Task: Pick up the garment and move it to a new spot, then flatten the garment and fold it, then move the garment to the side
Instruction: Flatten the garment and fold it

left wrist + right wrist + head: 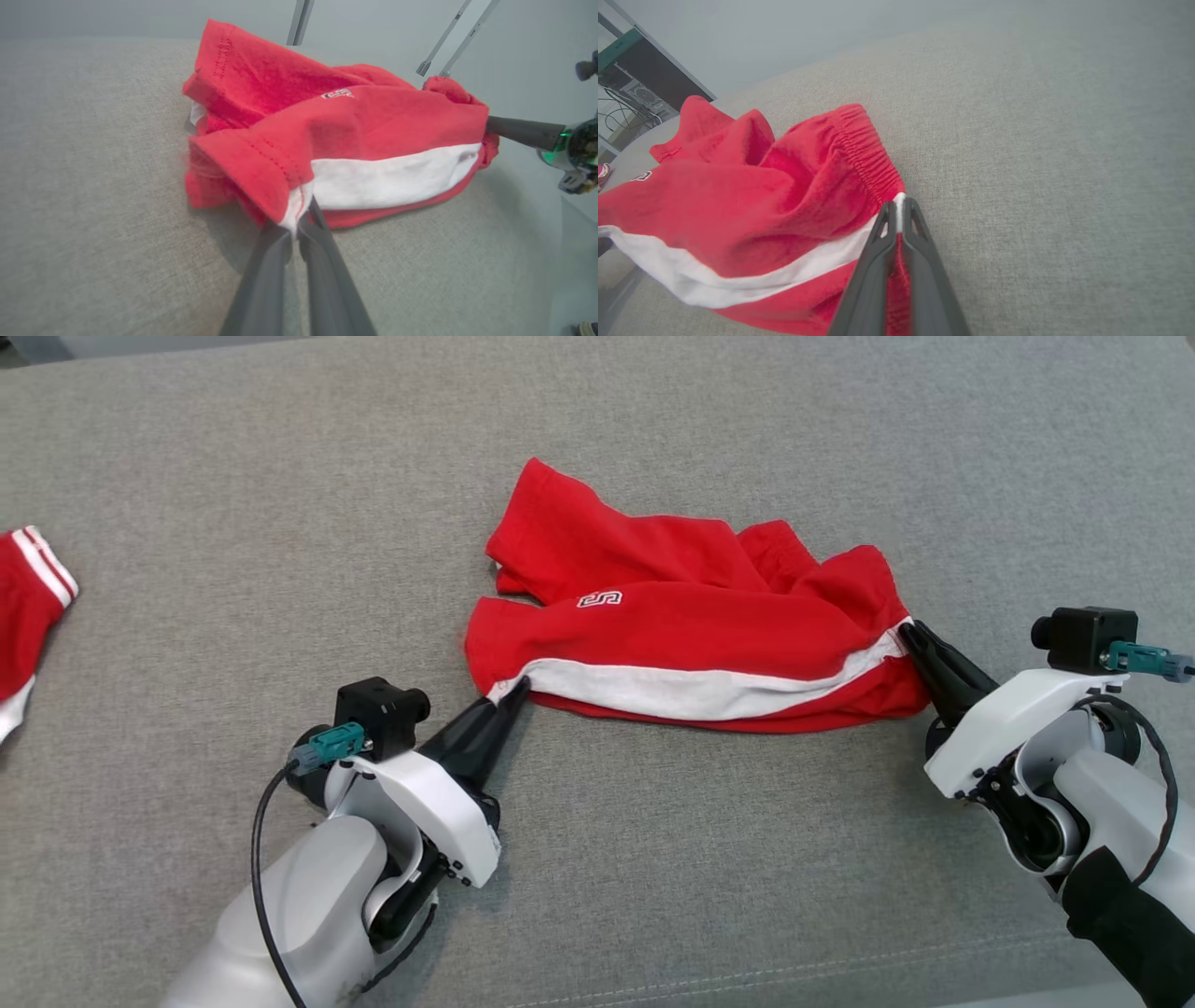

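The shorts (691, 625) lie crumpled near the middle of the grey cushion (280, 504). They are red, with 1 white stripe (691, 693) along the near edge and a small white logo (598, 600) on the upper layer.

The left gripper (518, 691) is clamped on the stripe's left end, at the leg hem. In the left wrist view its 2 fingers (327, 280) pinch the red-and-white corner between their tips, and the cloth lifts slightly off the cushion there.

The right gripper (907, 633) is clamped on the stripe's other end, by the elastic waistband (866, 149). In the right wrist view white cloth shows between the tips, and red cloth is pressed between the fingers lower down.

Between the 2 grips the near edge runs almost straight (the stripe sags only a little). The far part is bunched in folds, with 1 leg pointing to the far left.

A second garment (28, 607), red with white stripes, lies at the left edge, well apart from the shorts.
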{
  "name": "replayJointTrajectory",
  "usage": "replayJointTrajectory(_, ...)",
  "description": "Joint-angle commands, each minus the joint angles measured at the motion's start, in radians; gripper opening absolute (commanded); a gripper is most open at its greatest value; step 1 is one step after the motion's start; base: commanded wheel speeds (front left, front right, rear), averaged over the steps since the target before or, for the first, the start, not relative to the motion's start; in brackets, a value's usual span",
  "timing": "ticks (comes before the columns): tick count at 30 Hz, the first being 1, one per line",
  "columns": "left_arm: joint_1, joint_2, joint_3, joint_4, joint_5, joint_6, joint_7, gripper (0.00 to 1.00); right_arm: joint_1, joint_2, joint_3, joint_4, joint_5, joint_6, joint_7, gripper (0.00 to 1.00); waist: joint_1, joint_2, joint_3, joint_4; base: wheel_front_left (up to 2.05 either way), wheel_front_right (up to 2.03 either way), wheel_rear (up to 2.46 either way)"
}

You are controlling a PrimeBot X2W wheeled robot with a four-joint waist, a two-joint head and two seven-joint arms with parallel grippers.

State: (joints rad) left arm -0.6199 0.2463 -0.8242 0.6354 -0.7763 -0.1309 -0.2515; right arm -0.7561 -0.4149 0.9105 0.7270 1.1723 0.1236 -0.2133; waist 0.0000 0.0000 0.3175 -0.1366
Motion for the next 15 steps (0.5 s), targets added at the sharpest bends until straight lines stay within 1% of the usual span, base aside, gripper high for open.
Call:
replayJointTrajectory(1,-0.024,0.031,0.016,-0.033,-0.032,0.0,-0.01,0.0,0.0,-0.014,-0.002,-0.019,-0.005,0.007,-0.018,0.0,0.0,0.0,-0.008,0.01,0.0,0.0,0.0)
replayJointTrajectory(6,-0.052,0.076,-0.008,-0.094,-0.125,0.0,-0.01,0.0,-0.017,-0.014,-0.004,-0.077,0.006,0.007,-0.027,0.0,0.0,0.0,-0.03,0.046,0.0,0.0,0.0)
replayJointTrajectory(8,-0.068,0.105,-0.016,-0.107,-0.161,0.0,-0.01,0.0,-0.031,-0.017,-0.001,-0.107,0.007,0.007,-0.03,0.0,0.0,0.0,-0.041,0.062,0.0,0.0,0.0)
replayJointTrajectory(9,-0.077,0.121,-0.025,-0.108,-0.187,0.0,-0.01,0.0,-0.039,-0.018,0.0,-0.12,0.009,0.007,-0.031,0.0,0.0,0.0,-0.047,0.069,0.0,0.0,0.0)
replayJointTrajectory(10,-0.113,0.16,-0.047,-0.103,-0.229,0.0,-0.005,0.0,-0.062,-0.023,0.008,-0.138,0.007,0.007,-0.028,0.0,0.0,0.0,-0.058,0.085,0.0,0.0,0.0)
replayJointTrajectory(12,-0.167,0.2,-0.054,-0.093,-0.263,0.0,-0.004,0.0,-0.103,-0.024,0.018,-0.15,-0.001,0.007,-0.022,0.0,0.0,0.0,-0.067,0.099,0.0,0.0,0.0)
replayJointTrajectory(15,-0.263,0.252,-0.051,-0.069,-0.308,0.0,-0.002,0.0,-0.183,-0.01,0.003,-0.162,0.013,0.007,-0.024,0.0,0.0,0.0,-0.079,0.114,0.0,0.0,0.0)
